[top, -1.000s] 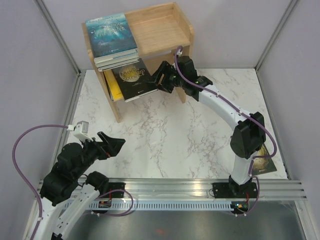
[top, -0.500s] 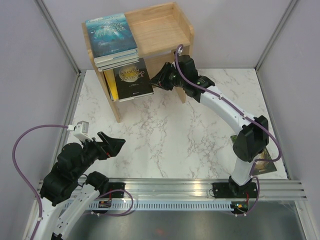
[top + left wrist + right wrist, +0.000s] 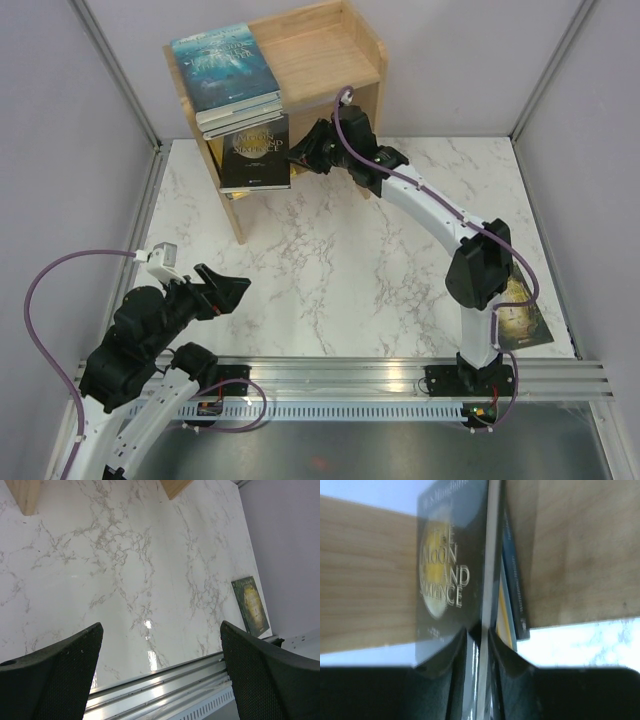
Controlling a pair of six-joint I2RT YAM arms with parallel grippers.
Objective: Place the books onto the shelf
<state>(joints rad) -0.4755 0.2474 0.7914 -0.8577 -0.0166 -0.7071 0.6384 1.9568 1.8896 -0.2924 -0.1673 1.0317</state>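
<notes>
I have the black book (image 3: 254, 150) standing at the left end of the shelf (image 3: 325, 55), in its lower tier beside a yellow book (image 3: 506, 622). The right gripper (image 3: 303, 155) pinches its edge between both fingers (image 3: 454, 655). A stack of books (image 3: 225, 68) lies on the left of the top tier. A green-gold book (image 3: 522, 322) lies at the near right corner of the table (image 3: 350, 260). My left gripper (image 3: 228, 288) hangs wide open over the near left corner.

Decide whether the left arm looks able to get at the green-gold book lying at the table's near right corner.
Probably not easily. The left gripper is open and only tabletop lies between, but the green-gold book sits across the table beside the right arm, which partly overhangs it.
</notes>
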